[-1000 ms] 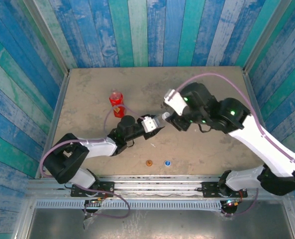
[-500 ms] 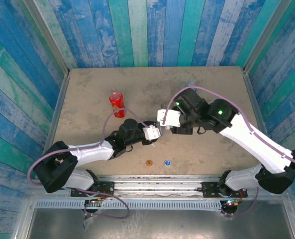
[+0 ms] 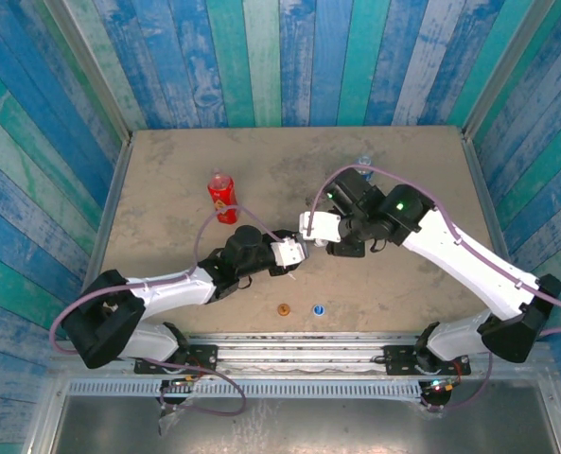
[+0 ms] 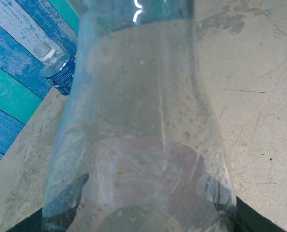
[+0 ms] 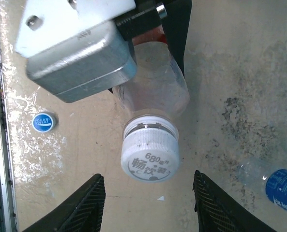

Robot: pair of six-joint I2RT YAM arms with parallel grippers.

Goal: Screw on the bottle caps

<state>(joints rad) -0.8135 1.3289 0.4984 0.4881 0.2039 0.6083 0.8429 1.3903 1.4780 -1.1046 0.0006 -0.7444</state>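
Bench [image 3: 166,170], about the middle: left gripper [image 3: 291,252] pinching the clear bottle [image 5: 155,84] by its body, bottle held off the surface and steeply tilted, neck end up and turned toward the right arm

White cap [image 5: 150,157] seated on the neck of that bottle, printed top facing the right wrist camera; how far it is threaded on, cannot tell

Right gripper [image 5: 148,195] spread, one finger on each side of the white cap, both fingers apart from it, nothing between them but the cap end

Left wrist view: bottle wall right against the lens, transparent, fine droplets on the inside

Orange cap [image 3: 283,309] and blue cap [image 3: 317,308] loose on the bench, just beside each other, close to the middle of the near edge, orange to the left

Red bottle [image 3: 221,197] upright, left of the bench middle, apart from both grippers

Blue-labelled bottle [image 3: 363,161] close to the far edge, right of the middle, neck bare
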